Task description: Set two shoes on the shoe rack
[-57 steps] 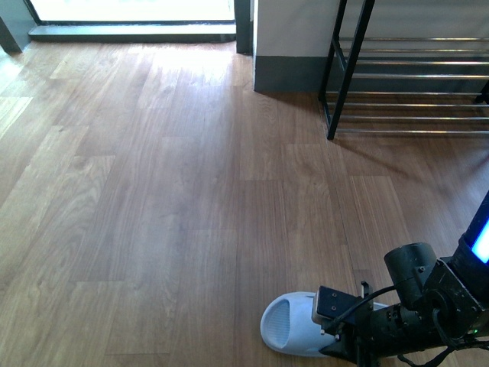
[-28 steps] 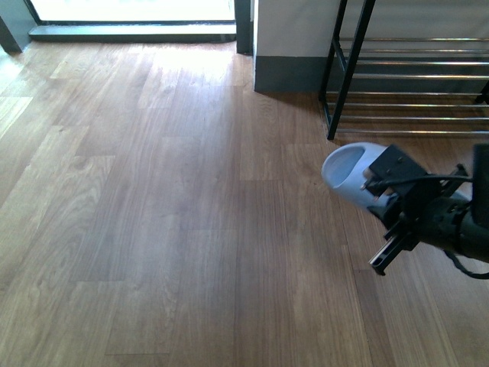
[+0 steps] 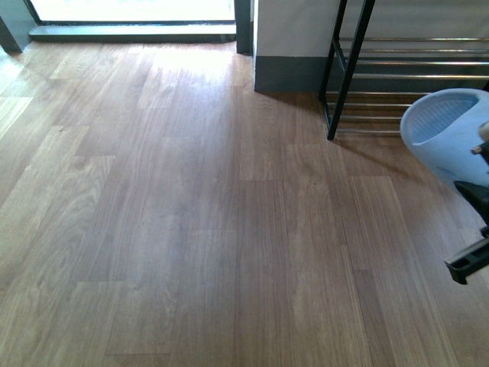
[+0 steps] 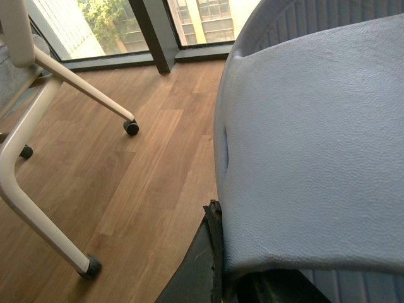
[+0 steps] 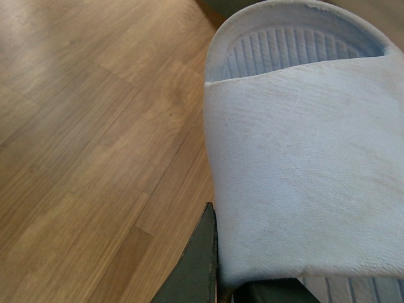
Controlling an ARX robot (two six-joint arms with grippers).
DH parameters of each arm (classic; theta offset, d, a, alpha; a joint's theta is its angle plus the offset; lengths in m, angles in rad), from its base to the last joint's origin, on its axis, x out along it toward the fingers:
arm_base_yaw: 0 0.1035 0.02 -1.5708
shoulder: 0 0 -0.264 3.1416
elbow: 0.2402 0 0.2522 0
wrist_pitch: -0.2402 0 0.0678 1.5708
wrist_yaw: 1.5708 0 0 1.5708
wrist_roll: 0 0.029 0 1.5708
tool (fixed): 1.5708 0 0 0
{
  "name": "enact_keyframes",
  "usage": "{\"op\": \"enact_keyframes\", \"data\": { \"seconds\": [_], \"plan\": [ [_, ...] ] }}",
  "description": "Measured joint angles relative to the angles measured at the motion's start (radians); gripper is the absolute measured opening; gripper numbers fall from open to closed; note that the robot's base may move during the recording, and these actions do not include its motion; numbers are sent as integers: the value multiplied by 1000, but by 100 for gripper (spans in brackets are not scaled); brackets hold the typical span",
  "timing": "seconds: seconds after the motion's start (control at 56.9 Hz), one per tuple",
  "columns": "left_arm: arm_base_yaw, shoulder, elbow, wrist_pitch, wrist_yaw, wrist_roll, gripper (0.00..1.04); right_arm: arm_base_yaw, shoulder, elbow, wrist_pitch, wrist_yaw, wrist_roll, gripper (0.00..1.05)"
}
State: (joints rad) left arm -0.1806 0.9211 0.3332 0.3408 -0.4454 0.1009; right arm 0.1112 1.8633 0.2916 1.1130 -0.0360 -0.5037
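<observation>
Gripping a pale blue slide (image 5: 297,189) in the right gripper (image 5: 230,287), pressing one dark finger (image 5: 203,265) along the edge of its textured strap, with the ribbed footbed showing past that strap. Holding it above the wooden floor (image 5: 95,126).

Clamping a second slide (image 4: 309,145) the same way in the left gripper (image 4: 237,284), laying a dark finger (image 4: 209,252) tight against the strap's edge and holding this shoe clear of the boards too. Looking past it onto white tubular legs (image 4: 38,211) on small black castors (image 4: 131,127), and farther off onto a window (image 4: 95,25) with greenery and buildings outside.

In the front view, carrying the pale blue slide at the far right edge, lifted off the floor, open end turned toward the camera, with a black piece of the right arm jutting out just below it. Overlapping the lower chrome rods of the shoe rack (image 3: 349,69) in the picture; not showing whether touching them or hanging apart. Standing the rack on the boards beyond, before a pale wall (image 3: 290,30) with grey skirting (image 3: 286,74).
</observation>
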Motion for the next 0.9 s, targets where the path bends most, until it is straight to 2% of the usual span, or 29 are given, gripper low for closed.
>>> {"op": "enact_keyframes", "data": {
  "seconds": [0.193, 0.457, 0.616, 0.897],
  "plan": [
    [0, 0, 0, 0, 0, 0, 2, 41, -371, -150, -188, 74, -10, 2],
    [0, 0, 0, 0, 0, 0, 2, 19, -851, -270, -473, 45, -19, 2],
    [0, 0, 0, 0, 0, 0, 2, 61, -1152, -276, -713, 93, -38, 2],
    [0, 0, 0, 0, 0, 0, 2, 74, -1216, -276, -735, 99, -43, 2]
  ]
}}
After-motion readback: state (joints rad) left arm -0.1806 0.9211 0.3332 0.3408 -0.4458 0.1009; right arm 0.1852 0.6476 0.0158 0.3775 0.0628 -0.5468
